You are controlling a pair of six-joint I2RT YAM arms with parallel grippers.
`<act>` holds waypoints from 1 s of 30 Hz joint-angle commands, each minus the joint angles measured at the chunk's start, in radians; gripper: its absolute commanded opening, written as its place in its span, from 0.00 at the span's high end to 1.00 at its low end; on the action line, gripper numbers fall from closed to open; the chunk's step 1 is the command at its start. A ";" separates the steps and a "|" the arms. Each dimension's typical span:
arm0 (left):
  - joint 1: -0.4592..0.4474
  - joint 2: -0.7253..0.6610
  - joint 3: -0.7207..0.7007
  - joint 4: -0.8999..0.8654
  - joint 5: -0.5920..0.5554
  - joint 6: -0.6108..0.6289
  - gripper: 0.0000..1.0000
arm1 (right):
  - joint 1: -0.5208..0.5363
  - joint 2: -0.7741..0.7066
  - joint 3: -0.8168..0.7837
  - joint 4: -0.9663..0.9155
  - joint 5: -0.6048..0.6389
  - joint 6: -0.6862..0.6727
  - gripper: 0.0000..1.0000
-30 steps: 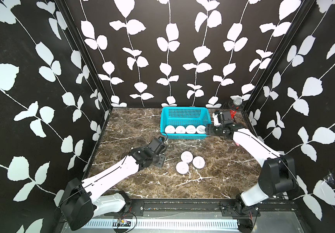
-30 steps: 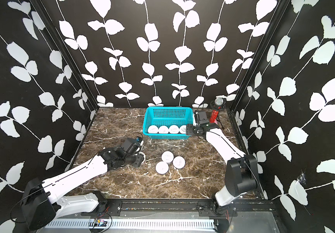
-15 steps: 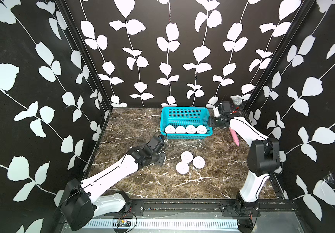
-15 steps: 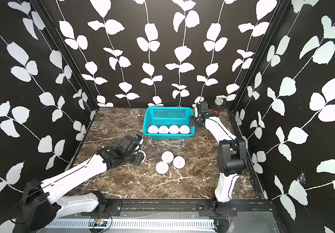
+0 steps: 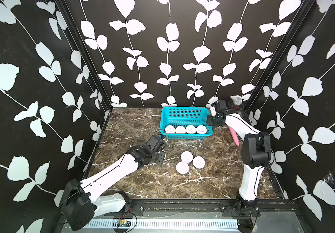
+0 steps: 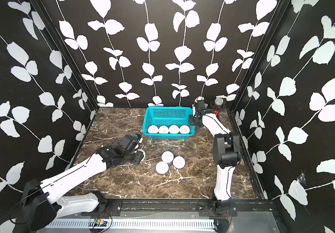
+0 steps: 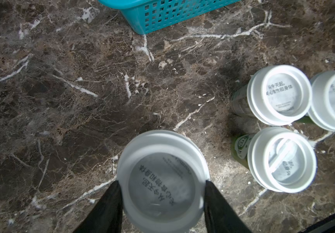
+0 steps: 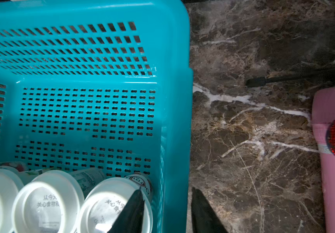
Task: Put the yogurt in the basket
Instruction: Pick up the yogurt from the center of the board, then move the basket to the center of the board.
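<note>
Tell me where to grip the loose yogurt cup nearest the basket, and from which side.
Come from above and close on the lid rim of that cup, which stands upright. The cup to its right and the cup in front crowd its near side, so fingers probably fit left and far-right.

The basket (image 5: 184, 115) was set at the back of the table (image 5: 134, 181), right of centre, and a row of four yogurt cups (image 5: 190, 129) was lined inside along its front wall. Three more yogurt cups (image 5: 186, 156) were clustered before it; to their left a single yogurt cup (image 7: 162, 173) was held between the fingers (image 7: 111, 201) of the left gripper (image 7: 162, 181). The basket's right wall was straddled by the right gripper (image 8: 167, 189).
</note>
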 commanded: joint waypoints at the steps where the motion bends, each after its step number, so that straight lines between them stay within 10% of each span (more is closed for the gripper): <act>1: 0.005 -0.001 0.028 -0.023 -0.008 0.015 0.45 | -0.001 0.019 0.039 -0.011 -0.006 0.003 0.67; 30: 0.044 0.110 0.406 -0.148 -0.043 0.209 0.44 | 0.035 -0.154 -0.230 0.045 -0.012 0.025 0.79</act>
